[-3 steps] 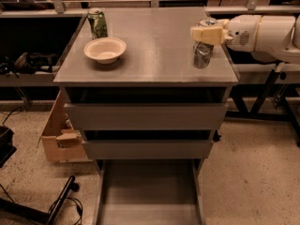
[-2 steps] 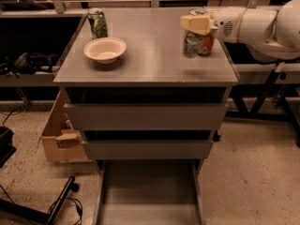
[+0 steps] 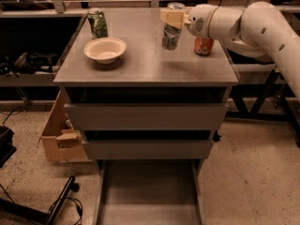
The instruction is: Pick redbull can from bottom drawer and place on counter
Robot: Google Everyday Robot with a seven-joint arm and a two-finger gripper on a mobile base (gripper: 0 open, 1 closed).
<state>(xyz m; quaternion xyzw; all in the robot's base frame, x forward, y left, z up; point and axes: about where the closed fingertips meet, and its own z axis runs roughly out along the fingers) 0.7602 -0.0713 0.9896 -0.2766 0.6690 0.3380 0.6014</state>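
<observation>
The pincer is clenched on the upper part of the can, coming at it from the right side, and holds it over the back half of the bench, to the right of the middle. The can stands upright: its long axis is vertical, the shiny top is up and the base points down to the bench. I cannot tell if the base already touches the surface or hangs just above it. This is, I think, the main risk. If the pincer releases while the base is in the air or a little tilted, a can so slim and tall may rock and fall over, and then roll to the edge. The orange can stands just beside it on the right, under the arm, so a careless retreat of the arm may knock it. The bowl and the green can are well apart on the left. The drawer below is pulled out.
</observation>
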